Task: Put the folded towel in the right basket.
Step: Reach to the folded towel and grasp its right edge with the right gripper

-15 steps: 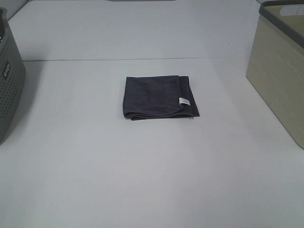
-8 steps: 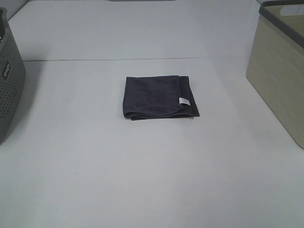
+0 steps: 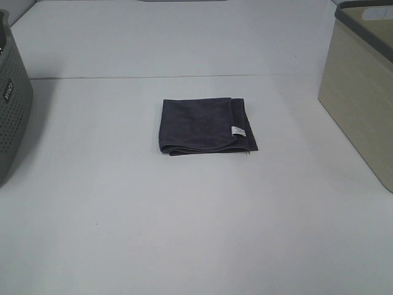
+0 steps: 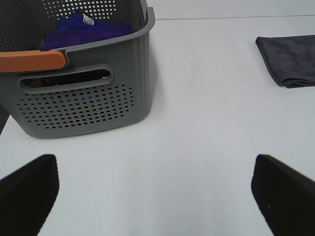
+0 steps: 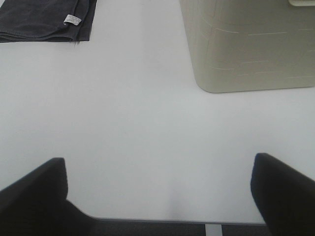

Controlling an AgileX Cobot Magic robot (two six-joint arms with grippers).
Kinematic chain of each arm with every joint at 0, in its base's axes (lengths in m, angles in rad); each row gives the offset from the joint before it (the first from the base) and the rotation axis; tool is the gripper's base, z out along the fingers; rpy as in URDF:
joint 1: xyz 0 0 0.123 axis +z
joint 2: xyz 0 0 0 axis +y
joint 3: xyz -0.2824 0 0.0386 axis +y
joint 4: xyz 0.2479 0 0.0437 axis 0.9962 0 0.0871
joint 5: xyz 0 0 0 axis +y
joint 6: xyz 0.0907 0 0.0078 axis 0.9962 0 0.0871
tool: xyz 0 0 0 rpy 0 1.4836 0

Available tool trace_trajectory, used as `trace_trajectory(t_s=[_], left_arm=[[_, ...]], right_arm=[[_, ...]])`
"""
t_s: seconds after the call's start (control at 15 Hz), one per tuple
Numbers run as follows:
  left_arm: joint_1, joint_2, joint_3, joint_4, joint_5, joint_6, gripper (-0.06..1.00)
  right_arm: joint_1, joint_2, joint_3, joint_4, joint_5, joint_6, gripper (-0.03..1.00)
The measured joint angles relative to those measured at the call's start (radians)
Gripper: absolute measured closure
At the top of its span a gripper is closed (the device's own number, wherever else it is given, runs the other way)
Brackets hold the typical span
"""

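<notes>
A dark grey folded towel [image 3: 206,125] with a small white tag lies flat in the middle of the white table. It also shows in the left wrist view [image 4: 289,61] and in the right wrist view [image 5: 47,19]. The beige right basket [image 3: 362,86] stands at the table's right edge; its wall shows in the right wrist view [image 5: 246,44]. My left gripper [image 4: 155,189] is open and empty, well short of the towel. My right gripper [image 5: 160,191] is open and empty near the table's front edge. Neither arm shows in the exterior high view.
A grey perforated basket [image 3: 11,110] stands at the left edge; in the left wrist view [image 4: 78,93] it has an orange handle and holds blue cloth [image 4: 86,29]. The white table [image 3: 196,215] has a seam across the back.
</notes>
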Motion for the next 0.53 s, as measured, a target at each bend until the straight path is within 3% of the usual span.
trace_trajectory(t_s=[0.53], left_arm=[[0.0, 0.0, 0.0, 0.0, 0.0, 0.0, -0.05]], right_arm=[[0.0, 0.0, 0.0, 0.001, 0.0, -0.002, 0.0]])
